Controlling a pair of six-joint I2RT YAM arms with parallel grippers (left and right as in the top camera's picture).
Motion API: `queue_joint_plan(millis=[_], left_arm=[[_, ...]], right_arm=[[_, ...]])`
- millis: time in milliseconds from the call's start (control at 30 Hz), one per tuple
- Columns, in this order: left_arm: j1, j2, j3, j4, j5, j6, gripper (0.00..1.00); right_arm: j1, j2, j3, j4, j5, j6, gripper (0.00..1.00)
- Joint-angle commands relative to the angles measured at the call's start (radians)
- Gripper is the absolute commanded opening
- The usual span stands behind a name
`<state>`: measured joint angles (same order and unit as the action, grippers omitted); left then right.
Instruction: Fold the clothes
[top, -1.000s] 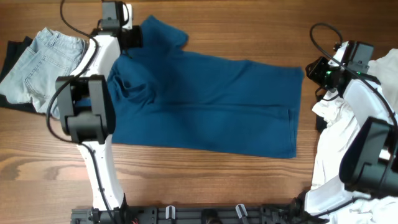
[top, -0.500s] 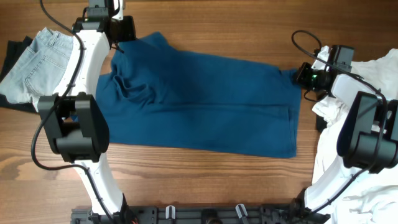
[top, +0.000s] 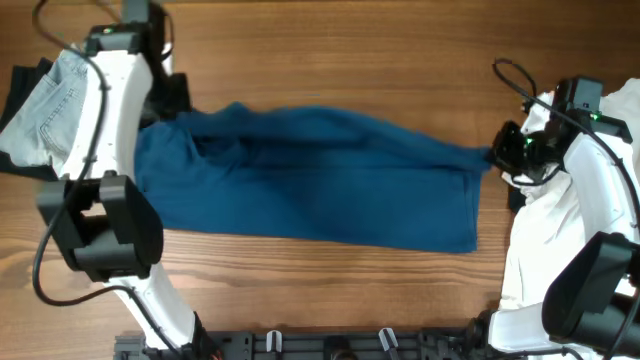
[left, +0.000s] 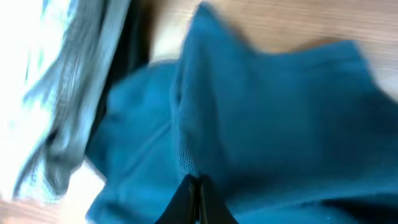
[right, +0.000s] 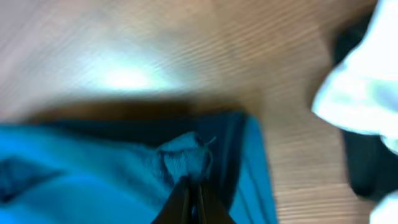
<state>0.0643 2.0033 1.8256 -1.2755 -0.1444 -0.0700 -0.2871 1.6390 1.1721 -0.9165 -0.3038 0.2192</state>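
Left hand (left: 194, 182) and right hand (right: 189, 182), each clenched on the shirt (top: 310, 185), now carry its upper edge down-frame, so folding seems begun.

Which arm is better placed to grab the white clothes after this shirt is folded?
Right. The right gripper pinches the shirt corner beside the white clothes; the left gripper holds the opposite end, by the jeans.

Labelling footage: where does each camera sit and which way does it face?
Overhead: above the table, facing down on the blue shirt; both arms show.
Left wrist: on left arm, facing left claw pinching shirt beside jeans.
Right wrist: on right arm, facing right claw pinching shirt's corner.
All three share the shirt.
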Motion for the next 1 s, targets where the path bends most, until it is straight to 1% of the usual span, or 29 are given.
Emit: queue_joint_plan(millis=[0, 133, 233, 367, 400, 433, 467, 500, 533, 567, 600, 633, 700, 733, 767, 833, 933, 967], left_arm=[[0.109, -0.019, -0.007, -0.097, 0.023, -0.077, 0.04], [0.182, -0.018, -0.009, -0.154, 0.024, -0.095, 0.04], [0.189, -0.018, -0.010, -0.192, 0.023, -0.095, 0.04], [0.189, -0.017, -0.037, -0.230, 0.019, -0.095, 0.04], [0.189, -0.017, -0.047, -0.230, 0.019, -0.095, 0.04], [0.189, -0.017, -0.055, -0.229, 0.019, -0.095, 0.04], [0.189, -0.017, -0.062, -0.230, -0.002, -0.095, 0.08], [0.189, -0.017, -0.062, -0.229, -0.010, -0.095, 0.21], [0.189, -0.018, -0.062, -0.224, -0.010, -0.095, 0.27], [0.189, -0.018, -0.062, -0.219, -0.010, -0.095, 0.36], [0.189, -0.018, -0.062, -0.204, -0.008, -0.095, 0.41], [0.189, -0.018, -0.062, -0.194, -0.002, -0.095, 0.44], [0.187, -0.018, -0.062, -0.187, -0.002, -0.095, 0.43], [0.186, -0.027, -0.062, -0.187, -0.001, -0.095, 0.40], [0.187, -0.040, -0.062, -0.183, 0.005, -0.095, 0.40], [0.186, -0.078, -0.062, -0.167, 0.014, -0.094, 0.40], [0.184, -0.150, -0.062, -0.107, 0.165, -0.088, 0.40], [0.175, -0.150, -0.062, -0.091, 0.223, -0.055, 0.40]], right_arm=[[-0.005, -0.010, 0.003, -0.118, 0.246, 0.061, 0.04], [-0.005, -0.010, 0.000, -0.196, 0.271, 0.072, 0.04], [-0.005, -0.010, -0.001, -0.252, 0.272, 0.069, 0.04], [-0.005, -0.010, -0.001, -0.280, 0.272, 0.042, 0.05], [-0.005, -0.010, -0.001, -0.290, 0.272, 0.036, 0.08], [-0.005, -0.010, -0.001, -0.298, 0.272, 0.019, 0.18], [-0.005, -0.010, -0.002, -0.300, 0.273, 0.016, 0.51], [-0.005, -0.010, -0.003, -0.291, 0.275, 0.017, 0.59], [-0.005, -0.009, -0.007, -0.264, 0.274, 0.021, 0.64], [-0.005, -0.009, -0.022, -0.223, 0.269, 0.036, 0.68], [-0.008, -0.008, -0.055, -0.157, 0.235, 0.042, 0.69], [-0.010, -0.008, -0.085, -0.106, 0.206, 0.042, 0.70], [-0.025, 0.008, -0.162, 0.003, 0.165, 0.041, 0.74], [-0.037, 0.027, -0.211, 0.072, 0.130, 0.042, 0.74], [-0.044, 0.042, -0.238, 0.111, 0.094, 0.042, 0.75], [-0.055, 0.081, -0.268, 0.169, 0.048, 0.043, 0.79], [-0.056, 0.159, -0.270, 0.206, -0.013, 0.042, 0.80], [-0.056, 0.168, -0.270, 0.205, -0.034, 0.040, 0.78]])
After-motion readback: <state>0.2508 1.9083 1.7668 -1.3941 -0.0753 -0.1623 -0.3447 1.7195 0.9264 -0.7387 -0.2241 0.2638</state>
